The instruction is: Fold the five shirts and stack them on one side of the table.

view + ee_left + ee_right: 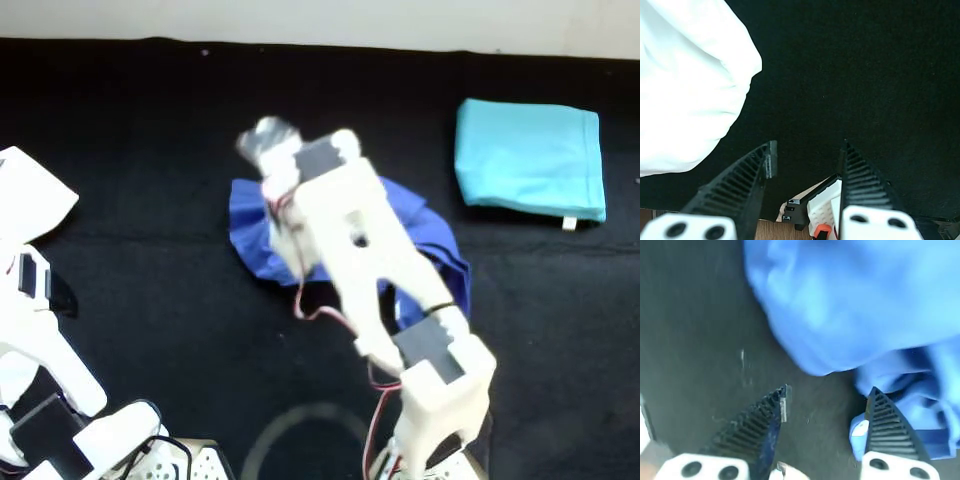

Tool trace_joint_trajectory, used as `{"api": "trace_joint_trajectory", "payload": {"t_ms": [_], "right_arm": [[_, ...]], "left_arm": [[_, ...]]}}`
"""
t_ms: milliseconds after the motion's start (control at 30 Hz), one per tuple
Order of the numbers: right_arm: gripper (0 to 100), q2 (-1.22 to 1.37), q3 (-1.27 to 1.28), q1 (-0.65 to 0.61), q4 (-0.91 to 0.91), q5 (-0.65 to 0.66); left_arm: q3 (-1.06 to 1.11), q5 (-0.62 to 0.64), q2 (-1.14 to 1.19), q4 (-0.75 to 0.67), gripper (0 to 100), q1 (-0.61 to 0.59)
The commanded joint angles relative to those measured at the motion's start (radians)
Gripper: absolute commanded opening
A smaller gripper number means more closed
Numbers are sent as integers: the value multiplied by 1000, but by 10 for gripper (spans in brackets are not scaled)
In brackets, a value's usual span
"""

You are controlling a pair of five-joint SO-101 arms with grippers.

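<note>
A crumpled blue shirt (425, 235) lies mid-table, partly under my right arm (370, 260). In the right wrist view my right gripper (830, 392) is open just above the black cloth at the edge of the blue shirt (865, 305), and both fingertips are clear of the shirt. A folded turquoise shirt (530, 158) rests at the back right. A white shirt (30, 195) lies at the table's left edge. My left gripper (807, 155) hangs open over bare black cloth beside the white shirt (685, 85), holding nothing.
The table is covered in black cloth (140, 130), with bare room at the back left and front right. My left arm's base (60, 420) and cables (330, 315) sit near the front edge. A pale wall (320, 20) runs behind the table.
</note>
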Motion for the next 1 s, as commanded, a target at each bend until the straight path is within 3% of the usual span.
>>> {"api": "trace_joint_trajectory", "payload": {"t_ms": [0, 233, 400, 467, 567, 967], "right_arm": [[238, -56, 163, -19, -134, 44], [238, -21, 318, -13, -357, 94], [237, 107, 263, 56, -458, 91], [190, 148, 191, 91, -461, 89], [7, 162, 73, 131, -440, 89], [7, 166, -575, 140, -142, 89]], "left_arm": [[-5, 8, -8, 0, 210, 4], [-5, 8, -10, 0, 210, 4], [-5, 8, -12, 6, 210, 4], [-4, 8, -12, 6, 210, 4], [-4, 8, -12, 6, 210, 4], [67, 8, -5, -14, 210, 12]]}}
